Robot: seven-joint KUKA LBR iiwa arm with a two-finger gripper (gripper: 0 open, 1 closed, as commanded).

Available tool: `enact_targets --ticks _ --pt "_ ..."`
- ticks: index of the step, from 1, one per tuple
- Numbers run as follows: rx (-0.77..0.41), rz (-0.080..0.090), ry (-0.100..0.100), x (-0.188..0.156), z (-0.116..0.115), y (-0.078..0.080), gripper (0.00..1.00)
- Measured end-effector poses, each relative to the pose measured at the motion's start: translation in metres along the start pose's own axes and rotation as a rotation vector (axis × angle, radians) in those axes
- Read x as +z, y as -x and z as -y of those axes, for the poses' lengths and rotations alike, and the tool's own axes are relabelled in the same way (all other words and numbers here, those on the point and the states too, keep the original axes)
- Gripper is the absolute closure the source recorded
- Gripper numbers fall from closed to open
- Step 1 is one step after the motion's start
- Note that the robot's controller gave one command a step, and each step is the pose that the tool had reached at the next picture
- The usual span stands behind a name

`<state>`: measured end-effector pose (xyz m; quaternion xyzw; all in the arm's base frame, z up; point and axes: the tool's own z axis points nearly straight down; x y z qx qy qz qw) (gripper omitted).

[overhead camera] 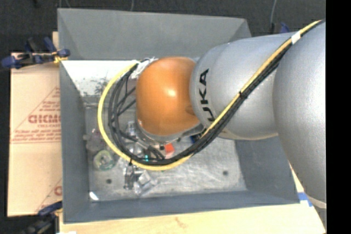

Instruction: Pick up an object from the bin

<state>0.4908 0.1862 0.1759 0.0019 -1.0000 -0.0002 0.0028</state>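
While orange cover (164, 96) hides bin (74, 118) middle | apart or together: unclear | greenish round thing (102, 159) at left

The grey arm (258, 90) reaches in from the right; its orange wrist cover (164, 96) sits just above the claw (134, 177), cables (109, 118) looping round beside it.

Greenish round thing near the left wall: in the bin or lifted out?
In the bin: the greenish round thing lies on the bin floor, lower left of the arm's orange cover.
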Motion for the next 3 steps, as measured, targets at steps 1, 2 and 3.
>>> enact_targets --ticks 1,2,3 --pt "0.027 0.019 0.012 0.09 0.059 0.023 0.0" --pt "0.022 0.021 0.011 0.088 0.057 0.023 1.0" --pt "-0.221 0.012 -0.002 -0.072 0.039 0.021 1.0"
